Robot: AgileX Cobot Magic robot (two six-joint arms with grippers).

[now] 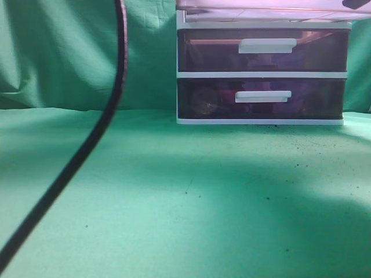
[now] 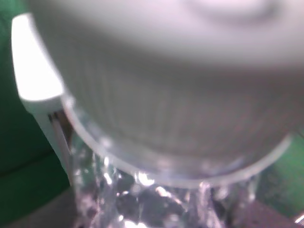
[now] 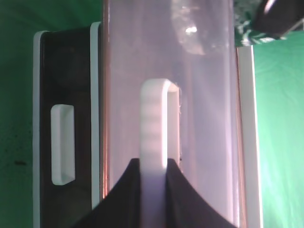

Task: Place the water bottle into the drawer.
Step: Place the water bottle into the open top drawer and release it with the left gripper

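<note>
The water bottle (image 2: pixel 156 95) fills the left wrist view: a blurred white ribbed cap close to the lens, with crinkled clear plastic below it. My left gripper's fingers are hidden behind it; the bottle hangs in its grasp over a white drawer corner (image 2: pixel 33 71). My right gripper (image 3: pixel 154 164) is shut on the white handle (image 3: pixel 154 118) of the top drawer (image 3: pixel 204 118), which is pulled out. Part of the clear bottle (image 3: pixel 190 28) shows at the drawer's far end. In the exterior view only the open drawer's underside (image 1: pixel 266 8) shows, at the top edge.
The white drawer cabinet (image 1: pixel 261 74) stands at the back right on a green cloth, with two shut dark drawers below and their handles (image 1: pixel 266 45) (image 1: pixel 262 96). A black cable (image 1: pixel 87 150) hangs across the left. A green curtain hangs behind.
</note>
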